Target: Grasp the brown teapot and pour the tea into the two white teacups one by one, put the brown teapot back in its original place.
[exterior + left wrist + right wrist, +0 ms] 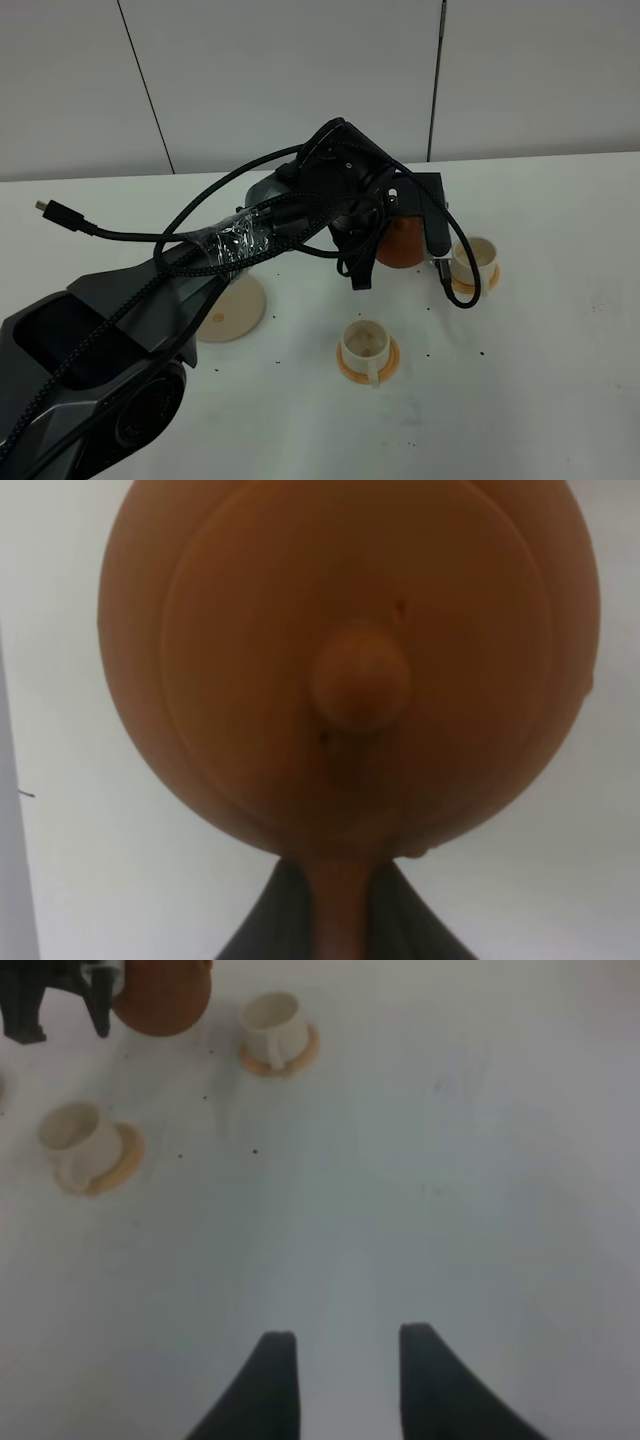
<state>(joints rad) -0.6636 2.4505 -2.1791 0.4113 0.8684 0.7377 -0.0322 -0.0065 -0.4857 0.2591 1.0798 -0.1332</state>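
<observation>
The white worktop (560, 400) carries everything. The left arm (150, 300), a black cable (130, 236) running along it, reaches across the middle toward the far right.

The left tool (340, 920) is clamped on the teapot (402, 243) by its stubby handle, a dark finger (270, 925) on either side. From the left wrist the pot fills the view, with its lid and knob (360, 675) facing the camera. It sits just beside the far cup (475, 258); I cannot tell whether it touches the worktop.

The right tool (347, 1360) hangs over bare worktop, well apart from the crockery, with its jaws apart and nothing between them.

The cream saucer (235, 310) lies bare beside the left arm, well apart from the teapot.

The far cup stands on its orange saucer (488, 286) to the pot's right. The near cup (365, 342) stands on another orange saucer (392, 366), nearer the camera.

Small dark specks (428, 357) dot the worktop around the cups.
</observation>
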